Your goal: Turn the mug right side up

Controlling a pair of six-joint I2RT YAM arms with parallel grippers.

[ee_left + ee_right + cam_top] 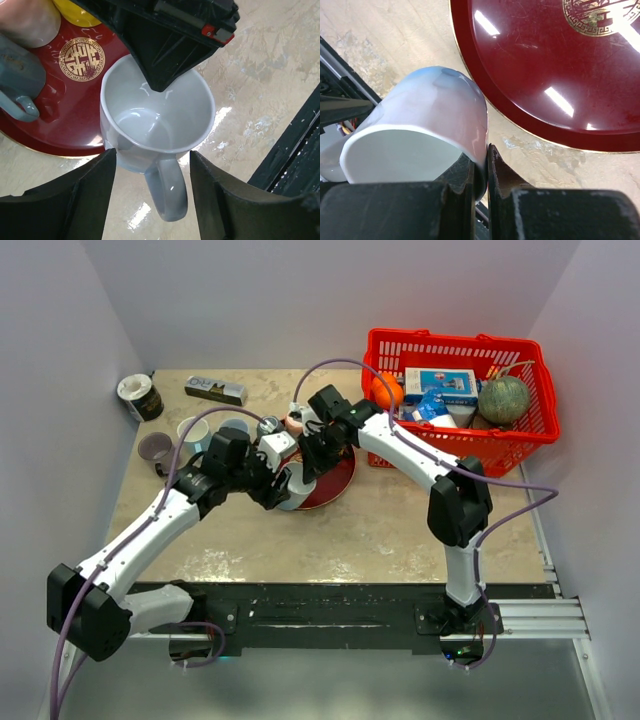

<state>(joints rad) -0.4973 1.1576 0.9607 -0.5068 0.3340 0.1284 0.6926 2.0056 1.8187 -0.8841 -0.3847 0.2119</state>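
The pale blue-white mug (291, 492) is at the near left edge of the red plate (335, 485), tilted, its mouth facing up. In the left wrist view the mug (157, 120) shows its empty inside, handle (170, 192) pointing toward me. My right gripper (487, 170) is shut on the mug's wall (430, 115) at the rim, one finger inside and one outside; its finger (170, 45) also shows in the left wrist view. My left gripper (152, 197) is open, its fingers either side of the handle without touching it.
The red plate (60, 100) carries a grey-blue mug (20, 75), a pink mug (25, 20) and a yellow item. A red basket (545, 425) of groceries stands at the back right. Three more mugs (155, 450), a tape roll (140, 397) and a box (215, 390) are at the back left.
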